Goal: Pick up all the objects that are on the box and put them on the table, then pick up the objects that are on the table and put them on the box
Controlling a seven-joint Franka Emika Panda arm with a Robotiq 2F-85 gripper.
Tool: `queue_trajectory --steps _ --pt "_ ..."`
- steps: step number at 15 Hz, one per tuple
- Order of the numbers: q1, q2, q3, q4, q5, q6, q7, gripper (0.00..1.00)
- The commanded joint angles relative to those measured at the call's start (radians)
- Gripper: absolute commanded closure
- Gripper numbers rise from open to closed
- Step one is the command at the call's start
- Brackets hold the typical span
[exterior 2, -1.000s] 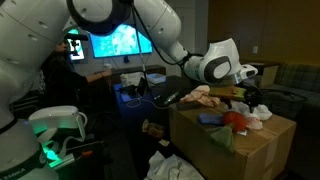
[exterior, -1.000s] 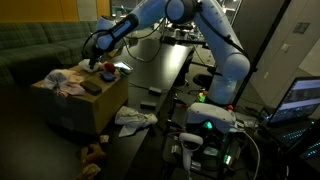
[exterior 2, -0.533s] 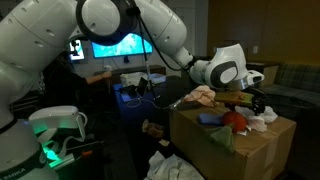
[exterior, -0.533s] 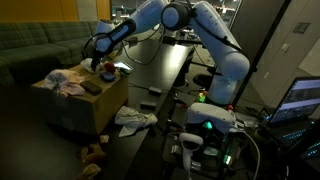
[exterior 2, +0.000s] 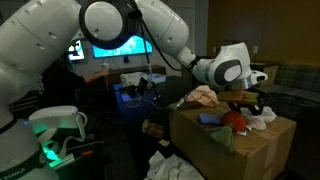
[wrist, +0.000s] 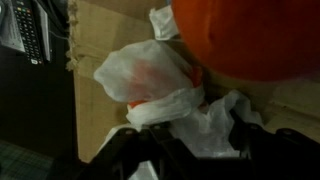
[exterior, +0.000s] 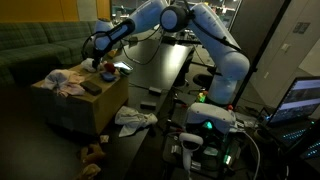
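Observation:
The tan box (exterior: 75, 108) (exterior 2: 240, 150) carries a pinkish-white cloth (exterior 2: 205, 97), a teal-grey cloth (exterior 2: 212, 118), a red ball (exterior 2: 238, 120) (wrist: 250, 35), a flat black piece (exterior: 92, 88) and a translucent white plastic bag. My gripper (exterior: 100, 66) (exterior 2: 256, 100) (wrist: 205, 135) is down on the box top beside the ball. Its dark fingers (wrist: 135, 150) stand apart on either side of a fold of the plastic bag, with a gap still showing. A white cloth (exterior: 135, 118) lies on the black table (exterior: 160, 95). A brown plush toy (exterior: 95, 152) lies lower down, by the box's base.
A dark green sofa (exterior: 35, 50) stands behind the box. A remote (wrist: 30, 30) lies on the table past the box's edge. Monitors (exterior 2: 115, 42) and cables sit at the table's far end. The robot's base (exterior: 205, 125) with green lights stands beside the table.
The arm's upper links have swung a little. The gripper has edged along the box top toward the white plastic bag next to the red ball. Nothing on the box has been lifted.

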Motion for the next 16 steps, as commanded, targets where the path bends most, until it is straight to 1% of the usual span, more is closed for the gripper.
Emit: queue_trajectory --steps 1,4,5,7,8,9,10,11,12,16 --pt "-0.017 0.006 0.020 0.033 -0.003 -0.030 -0.043 0.75" --pt "-0.027 -0.034 0.038 -0.004 0.004 -0.008 -0.067 0.96" --pt "-0.029 -0.052 0.044 -0.021 0.006 0.005 -0.072 0.99" --pt "-0.035 -0.089 0.064 -0.053 0.012 0.033 -0.084 1.00" --pt "-0.034 -0.112 0.068 -0.073 0.011 0.058 -0.086 0.97" --pt "-0.035 -0.133 0.073 -0.090 0.010 0.079 -0.090 0.98" --pt "-0.033 -0.154 0.070 -0.108 0.005 0.104 -0.085 1.00" --pt "-0.035 -0.180 0.071 -0.127 0.006 0.119 -0.082 0.98" --pt "-0.037 -0.206 0.070 -0.151 0.005 0.140 -0.079 0.98" --pt "-0.057 -0.349 0.055 -0.298 0.008 0.166 -0.065 0.98"
